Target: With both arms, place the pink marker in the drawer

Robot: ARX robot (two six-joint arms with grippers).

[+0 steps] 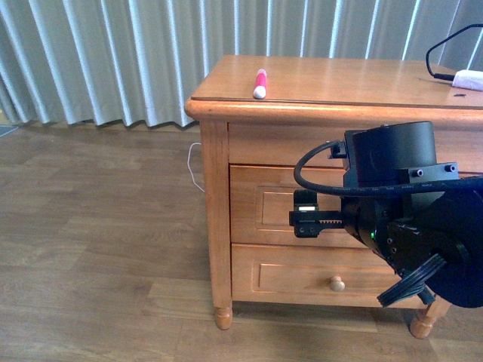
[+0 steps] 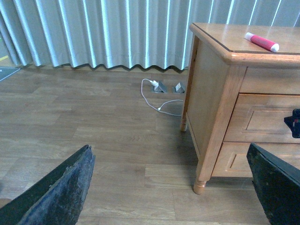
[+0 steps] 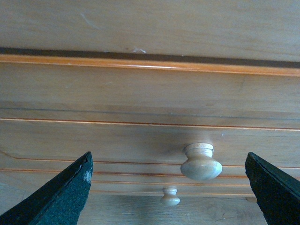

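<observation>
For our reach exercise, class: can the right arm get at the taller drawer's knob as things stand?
Probably yes: the open right end effector faces the drawer front, the knob sits off-centre between its fingers, and nothing stands between them.

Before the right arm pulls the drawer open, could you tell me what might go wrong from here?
The knob sits off-centre in the open right claw, nearer one finger, so closing now could grip it lopsidedly and slip. The pink marker lies with its white end close to the front edge of the nightstand top; a jerky pull on the drawer might shake it off.
</observation>
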